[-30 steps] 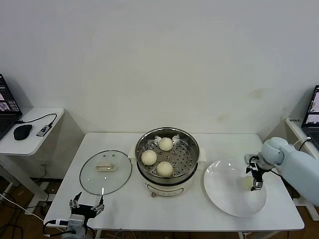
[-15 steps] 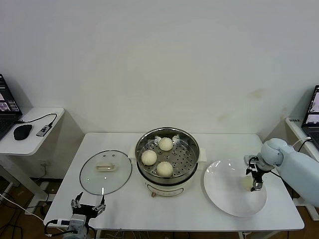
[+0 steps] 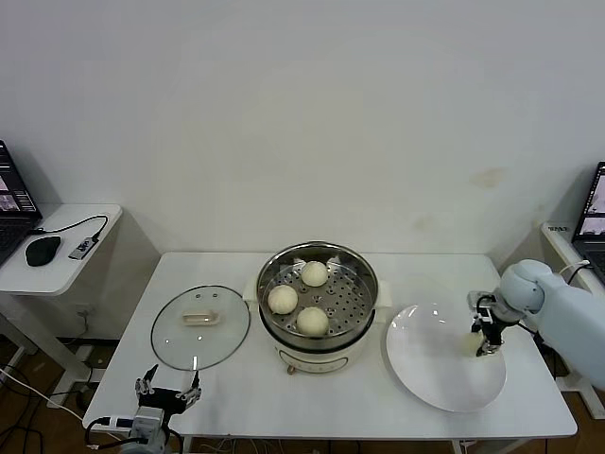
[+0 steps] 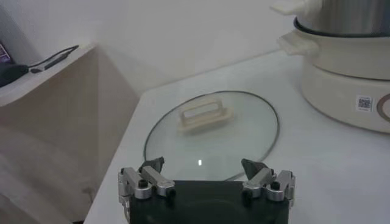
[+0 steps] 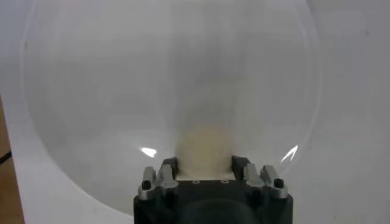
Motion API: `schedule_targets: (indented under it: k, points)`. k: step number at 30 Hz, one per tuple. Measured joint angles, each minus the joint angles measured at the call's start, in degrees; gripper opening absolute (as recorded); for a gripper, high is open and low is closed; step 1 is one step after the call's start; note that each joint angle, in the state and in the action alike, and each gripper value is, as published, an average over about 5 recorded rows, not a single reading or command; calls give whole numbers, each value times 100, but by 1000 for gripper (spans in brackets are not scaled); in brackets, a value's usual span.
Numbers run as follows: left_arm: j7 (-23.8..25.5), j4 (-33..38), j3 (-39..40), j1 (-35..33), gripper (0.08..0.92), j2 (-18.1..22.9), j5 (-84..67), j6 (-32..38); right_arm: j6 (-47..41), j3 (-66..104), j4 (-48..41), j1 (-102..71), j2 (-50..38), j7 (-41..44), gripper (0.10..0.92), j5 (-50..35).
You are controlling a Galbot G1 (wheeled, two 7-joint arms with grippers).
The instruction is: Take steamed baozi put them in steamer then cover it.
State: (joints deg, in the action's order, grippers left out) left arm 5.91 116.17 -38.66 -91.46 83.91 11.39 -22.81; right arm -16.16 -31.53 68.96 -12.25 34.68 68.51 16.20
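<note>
L gripper [image 3: 167, 391] hangs at near table edge w/ metal fingers spread wide, nothing in them, just short of the cover [image 3: 200, 326]: round clear glass, metal rim, cream block handle, lying flat. R gripper [image 3: 483, 339] over the glossy white plate [image 3: 430, 378], fingers pinched on last smooth, pale baozi [image 5: 205, 151]. Further back, shiny steel steamer [image 3: 317, 295] on white base; three round buns [image 3: 283, 299] sit on its perforated tray.

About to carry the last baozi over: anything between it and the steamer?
Nothing visible. The baozi sits in the right gripper over the plate; the steamer is uncovered, its right side free. The cover lies beyond it, by the idle left gripper.
</note>
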Motion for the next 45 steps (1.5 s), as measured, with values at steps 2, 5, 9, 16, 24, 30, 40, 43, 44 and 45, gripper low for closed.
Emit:
schedule_targets:
  k: [2, 5, 9, 16, 24, 30, 40, 43, 44, 45]
  points:
    - [-7, 3, -5, 9, 823, -8, 15, 9, -42, -91, 73, 105, -55, 28, 543, -78]
    - [-16, 18, -13, 34, 823, -13, 39, 23, -131, -336, 221, 393, -142, 81, 543, -263]
    - [-22, 61, -25, 70, 823, -15, 58, 38, -304, -861, 468, 1056, -204, 170, 543, -650]
    - [-26, 168, -59, 97, 823, -40, 50, 48, -705, -2111, 846, 2687, -40, 355, 543, -1628]
    - [-21, 358, -64, 64, 823, -57, 45, 48, -1174, -3320, 954, 4261, 566, 475, 543, -2741]
    - [-22, 464, -101, 68, 823, -64, -11, 48, -1452, -3850, 883, 4882, 1148, 490, 543, -3360]
    - [-34, 474, -130, 71, 823, -67, -67, 48, -1699, -4133, 538, 5101, 2178, 403, 543, -3797]
    - [-33, 469, -136, 71, 823, -55, -86, 48, -1713, -4137, 375, 5014, 2469, 368, 543, -3787]
    - [-33, 468, -136, 71, 823, -53, -91, 47, -1714, -4138, 318, 4976, 2558, 357, 543, -3770]
    - [-33, 464, -135, 72, 823, -53, -93, 47, -1714, -4140, 261, 4937, 2641, 345, 543, -3746]
